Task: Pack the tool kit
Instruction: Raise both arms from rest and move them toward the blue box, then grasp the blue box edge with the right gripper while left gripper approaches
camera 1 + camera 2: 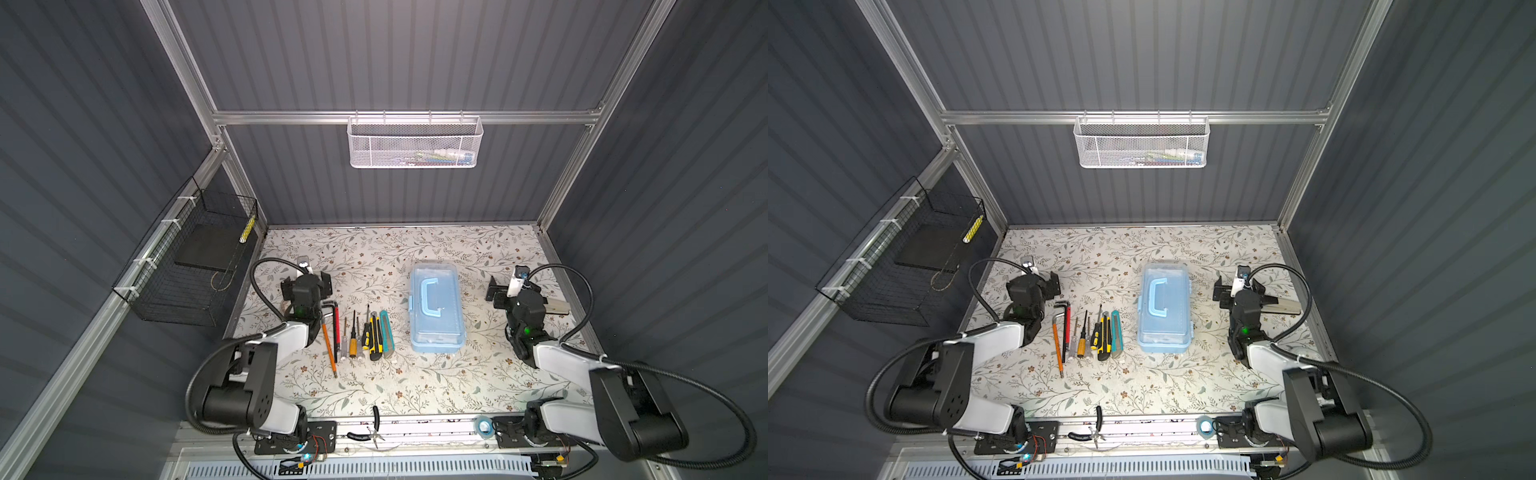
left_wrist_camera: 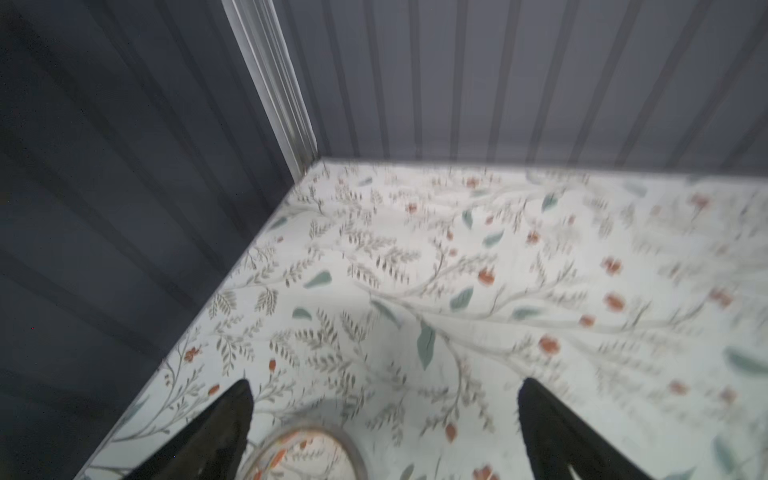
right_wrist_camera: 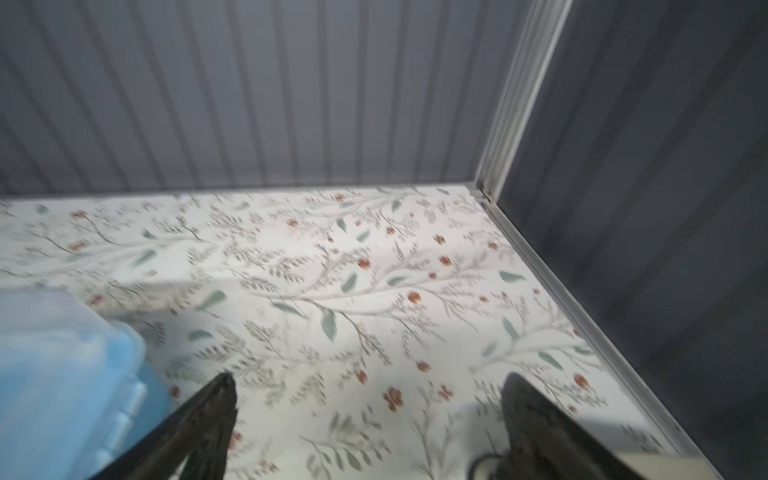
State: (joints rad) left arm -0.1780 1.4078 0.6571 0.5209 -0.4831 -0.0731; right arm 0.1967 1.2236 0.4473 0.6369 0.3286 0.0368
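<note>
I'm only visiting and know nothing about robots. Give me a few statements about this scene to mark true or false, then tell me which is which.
1. The light-blue box has its lid shut. True.
2. The left claw grips a screwdriver. False: it is open and holds nothing.
3. The teal knife is the tool farthest from the box. False: it is the one nearest the box.
4. The right claw is open. True.
5. The white mesh basket stands on the table. False: it hangs from the rail on the back wall.
</note>
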